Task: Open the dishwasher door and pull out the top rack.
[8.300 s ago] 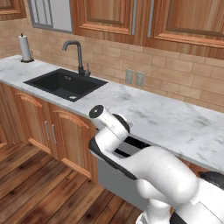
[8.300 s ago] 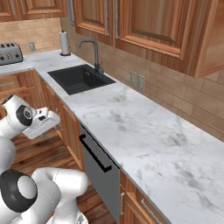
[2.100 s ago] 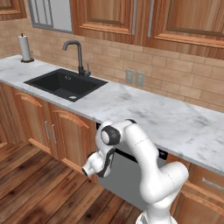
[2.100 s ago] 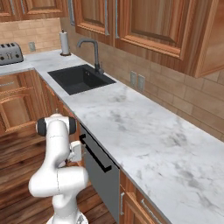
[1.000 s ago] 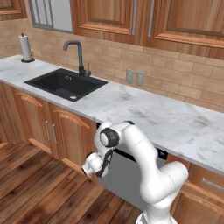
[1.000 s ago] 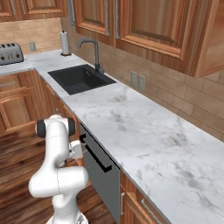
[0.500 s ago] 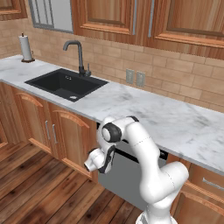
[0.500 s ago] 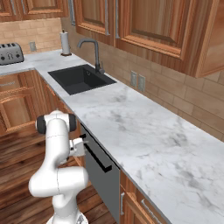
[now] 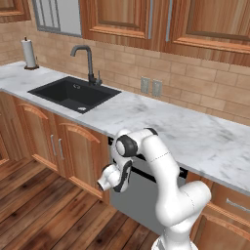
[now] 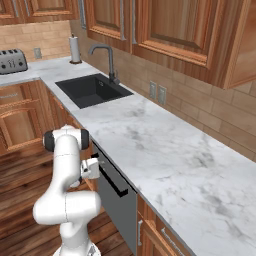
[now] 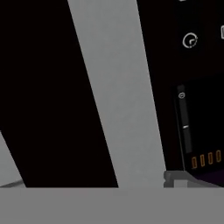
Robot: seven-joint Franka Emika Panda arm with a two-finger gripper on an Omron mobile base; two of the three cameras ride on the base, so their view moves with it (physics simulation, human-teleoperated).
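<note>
Our claw (image 10: pixel 95 168) pressed up to the black handle (image 10: pixel 112 181), grip we cannot tell, door (image 10: pixel 116 205) upright and shut under the counter (image 10: pixel 150 145), control strip (image 11: pixel 197 87) at 3 o'clock in the hand view, sink (image 9: pixel 73 93) at 10 o'clock from the arm.

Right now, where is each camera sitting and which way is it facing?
Left base view: behind the arm's left, facing the sink; the arm rises at lower right.
Right base view: behind its right, along the counter; arm at lower left.
Hand view: on the hand, close against the dishwasher door.
Both base views share the door's handle.
</note>
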